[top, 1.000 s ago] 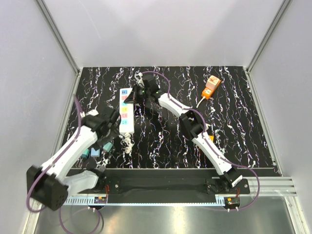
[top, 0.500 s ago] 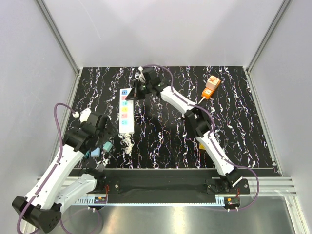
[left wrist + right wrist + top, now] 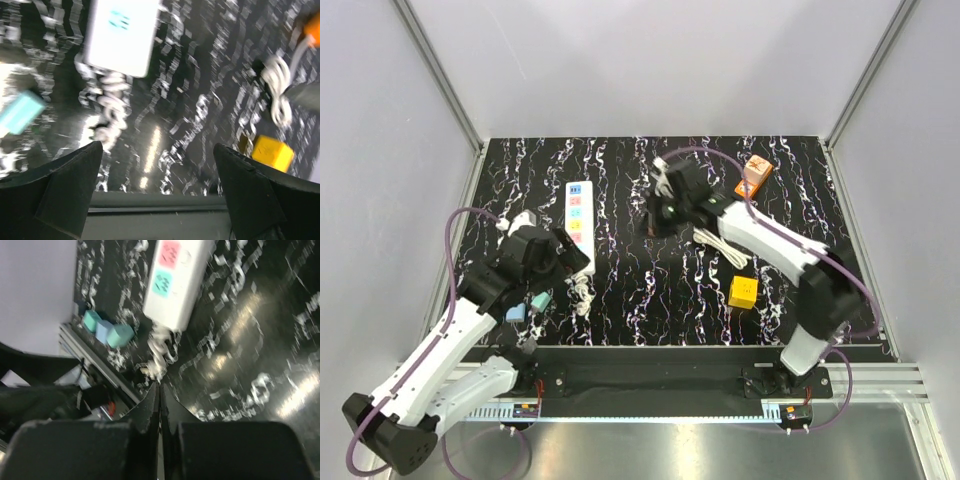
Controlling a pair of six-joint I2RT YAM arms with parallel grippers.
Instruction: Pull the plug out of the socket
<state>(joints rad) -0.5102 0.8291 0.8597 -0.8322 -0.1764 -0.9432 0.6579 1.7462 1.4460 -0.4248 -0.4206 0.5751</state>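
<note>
On the black table the long white socket lies at the left with no plug I can see, so I'd lift my wide-spread left gripper and quickly move my pressed-together right gripper clear of the white cord.

The socket, ahead of the left fingers, is smooth white plastic with a slight sheen. The table between those fingers is glossy black with white veining and bright glints. Both they and the right fingers look matt black. Beyond the latter, the teal blocks look smooth and matt.
</note>
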